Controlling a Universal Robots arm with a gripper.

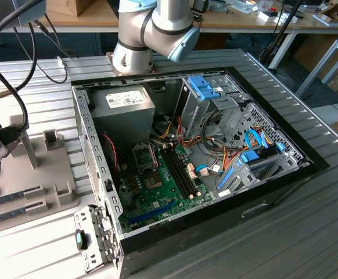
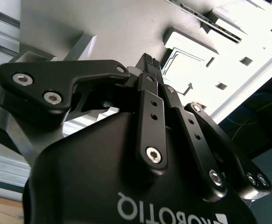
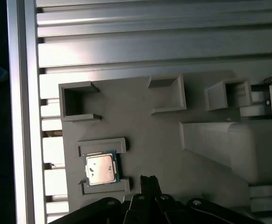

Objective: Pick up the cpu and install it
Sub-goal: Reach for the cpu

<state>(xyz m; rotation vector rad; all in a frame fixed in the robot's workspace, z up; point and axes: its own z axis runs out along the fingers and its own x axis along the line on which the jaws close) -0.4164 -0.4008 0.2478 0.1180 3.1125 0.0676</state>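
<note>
The cpu is a small flat square with a dull silver metal top and a thin green rim. It lies flat in a shallow seat on the grey fixture plate, framed by 2 low raised ledges of the plate, 1 on each of 2 opposite sides, each with a small lip.

The gripper hangs over the plate just beside the cpu, apart from it. Its black fingertips are pressed together with nothing between them. In the second wrist view the gripper shows glossy black linkage bars with silver screw heads, narrowing to the same closed tips.

The plate is matte grey with a slightly grainy, moulded look. It also carries 3 open-sided box brackets with squared walls, and a larger sloped block.

Under the plate, the ribbed aluminium table runs in long parallel slats.

In the exterior view, the open black computer case sits to the exterior view's right of the plate. Inside it lie a green motherboard and its square metal-framed socket.
</note>
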